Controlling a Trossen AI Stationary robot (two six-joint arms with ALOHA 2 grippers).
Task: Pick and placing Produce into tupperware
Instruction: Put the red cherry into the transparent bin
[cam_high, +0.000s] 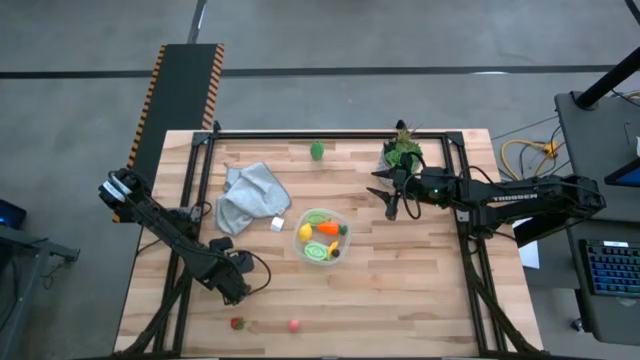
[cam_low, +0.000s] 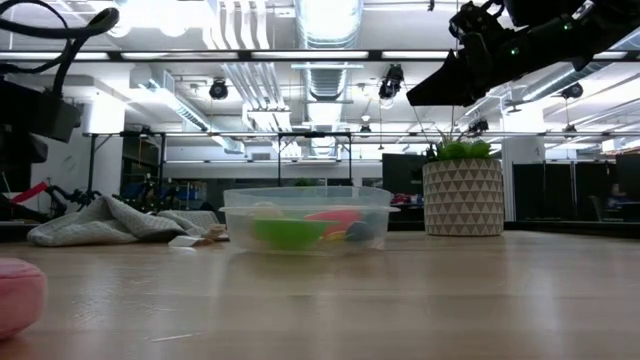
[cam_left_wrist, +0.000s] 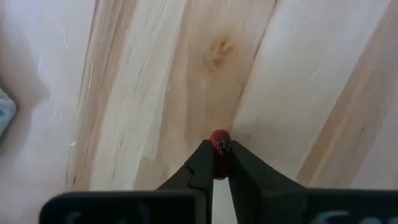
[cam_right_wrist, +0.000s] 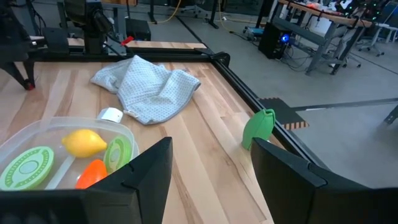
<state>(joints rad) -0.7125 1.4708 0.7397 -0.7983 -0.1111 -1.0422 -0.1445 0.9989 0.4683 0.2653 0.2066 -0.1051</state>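
At the left, the left gripper (cam_high: 238, 289) is held low over the near part of the table (cam_high: 400, 300), and in its wrist view the two fingers (cam_left_wrist: 202, 163) are seen pinched together on a small red piece (cam_left_wrist: 219, 142), which sits right between the tips and pokes out just ahead of them; it is round and glossy, too small for any long axis to be made out. Just beyond those jaws, nearer the table's front edge, a red berry (cam_high: 237, 323) and a pink piece (cam_high: 293, 325) lie loose, well apart from each other, and whether the berry is the very piece being gripped cannot be told from above. The tub (cam_high: 322, 236) lies up and to the right of the left jaws, well apart, so a lift and a carry toward the middle is judged to be called for. The tub is clear and shallow, already loaded with a lemon (cam_right_wrist: 84, 142), green slices (cam_right_wrist: 27, 166) and an orange piece (cam_right_wrist: 93, 173). A grey cloth (cam_high: 249, 195) and a white cube (cam_high: 278, 224) lie beside it. At the right, the right gripper (cam_high: 393, 200) is held above the table with jaws part open and empty; a green piece (cam_high: 317, 151) stands ahead of them, upright, beyond the tub. For that piece the right arm is judged nearer. A potted plant (cam_high: 402, 151) stands close beside that arm.
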